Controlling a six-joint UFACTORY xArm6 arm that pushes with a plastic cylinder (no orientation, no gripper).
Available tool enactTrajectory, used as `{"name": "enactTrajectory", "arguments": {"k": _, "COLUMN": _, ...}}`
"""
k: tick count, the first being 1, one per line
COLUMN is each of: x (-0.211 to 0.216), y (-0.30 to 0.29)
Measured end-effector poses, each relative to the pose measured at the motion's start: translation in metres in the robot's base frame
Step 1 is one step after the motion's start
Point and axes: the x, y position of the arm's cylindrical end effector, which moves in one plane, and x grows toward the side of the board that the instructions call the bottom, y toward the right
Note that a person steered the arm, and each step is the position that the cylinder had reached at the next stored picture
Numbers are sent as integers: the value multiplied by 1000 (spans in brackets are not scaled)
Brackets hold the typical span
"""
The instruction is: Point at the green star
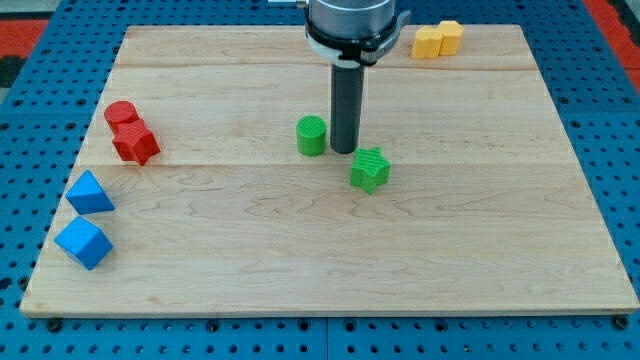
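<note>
— Wooden counter (pixel 300 260) on blue pegboard (pixel 30 100). Where's my tip?
— My tip (pixel 345 151) down mid-counter, between green cylinder (pixel 311 135) at view's left and green star (pixel 369 168) just lower right, near both.
— End effector state?
— Plain rod, nothing clamped.
— Others?
— Red cylinder (pixel 120 113) touching red star (pixel 135 143) far left; two blue blocks (pixel 85 218) lower left; yellow pair (pixel 437 40) up top.

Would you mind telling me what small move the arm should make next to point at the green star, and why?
Probably a short slide toward the view's lower right. My tip sits between the green cylinder and the green star, just up-left of the star and about as near the cylinder, so the pointing reads ambiguously.
</note>
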Motion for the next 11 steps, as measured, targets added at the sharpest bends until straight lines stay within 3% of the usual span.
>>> {"name": "enactTrajectory", "arguments": {"k": 2, "x": -46, "y": 14}}
{"name": "enactTrajectory", "arguments": {"k": 4, "x": -48, "y": 15}}
{"name": "enactTrajectory", "arguments": {"k": 6, "x": -6, "y": 34}}
{"name": "enactTrajectory", "arguments": {"k": 7, "x": 18, "y": 110}}
{"name": "enactTrajectory", "arguments": {"k": 8, "x": 78, "y": 130}}
{"name": "enactTrajectory", "arguments": {"k": 9, "x": 106, "y": 71}}
{"name": "enactTrajectory", "arguments": {"k": 11, "x": 46, "y": 68}}
